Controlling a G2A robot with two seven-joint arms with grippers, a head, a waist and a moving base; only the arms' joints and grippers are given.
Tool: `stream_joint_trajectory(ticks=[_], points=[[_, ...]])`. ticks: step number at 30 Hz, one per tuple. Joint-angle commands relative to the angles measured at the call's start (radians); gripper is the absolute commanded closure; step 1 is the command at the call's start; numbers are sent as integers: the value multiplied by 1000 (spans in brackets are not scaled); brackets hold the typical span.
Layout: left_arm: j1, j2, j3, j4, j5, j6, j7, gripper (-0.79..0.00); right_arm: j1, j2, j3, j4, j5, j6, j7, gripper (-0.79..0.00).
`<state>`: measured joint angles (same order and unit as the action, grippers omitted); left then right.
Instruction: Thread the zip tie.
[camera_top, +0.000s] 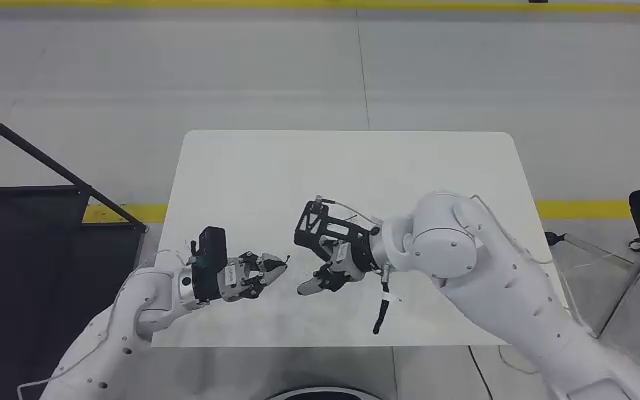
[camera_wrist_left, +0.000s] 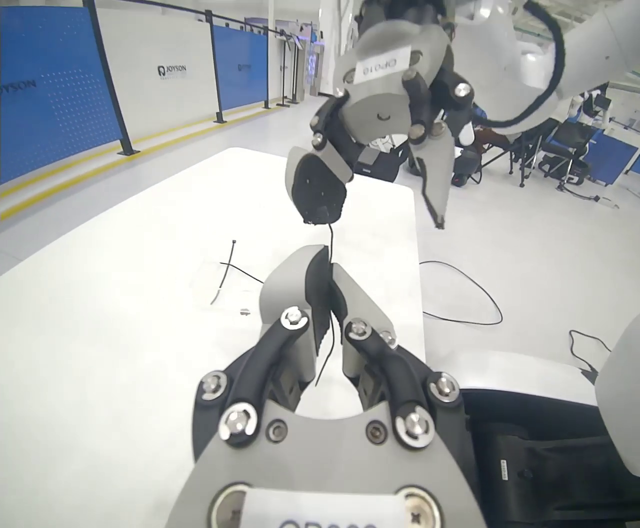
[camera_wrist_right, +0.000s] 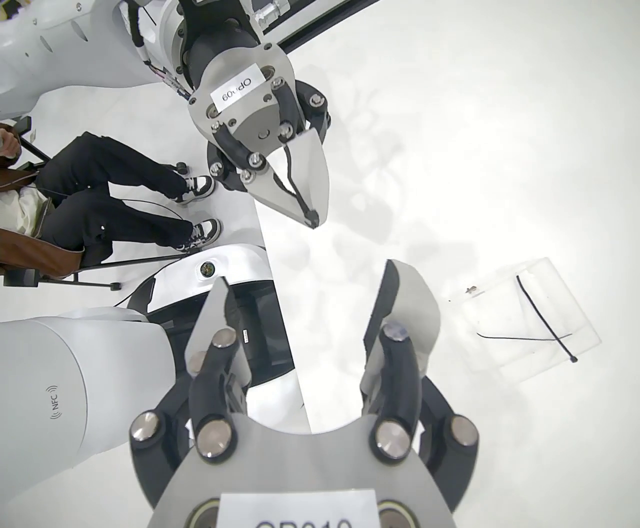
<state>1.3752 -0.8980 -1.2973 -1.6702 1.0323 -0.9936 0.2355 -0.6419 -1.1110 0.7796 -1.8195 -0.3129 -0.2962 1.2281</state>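
While the left tool (camera_wrist_left: 327, 270) pinches the zip tie (camera_wrist_left: 330, 242), the spread right tool (camera_wrist_left: 378, 222) faces it.

The left gripper (camera_wrist_left: 327, 265) pinches a thin black zip tie (camera_wrist_left: 331, 240).
The tie's free end stands a gap short of the fingertips of the wide-open right gripper (camera_wrist_left: 380, 218) facing it; beyond, two spare ties (camera_wrist_left: 225, 275) lie crossed on the white table (camera_wrist_left: 125, 310).
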Motion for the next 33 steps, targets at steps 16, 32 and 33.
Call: stream_joint_trajectory(ticks=[16, 32, 33], points=[[5, -6, 7, 24, -91, 8, 18, 0, -133, 28, 63, -46, -44, -55, -98, -785], [-72, -31, 68, 130, -545, -19, 7, 0, -278, 17, 80, 117, -123, -379, -626, -785], [-72, -31, 68, 130, -545, -19, 7, 0, -278, 17, 80, 117, -123, -379, -626, -785]])
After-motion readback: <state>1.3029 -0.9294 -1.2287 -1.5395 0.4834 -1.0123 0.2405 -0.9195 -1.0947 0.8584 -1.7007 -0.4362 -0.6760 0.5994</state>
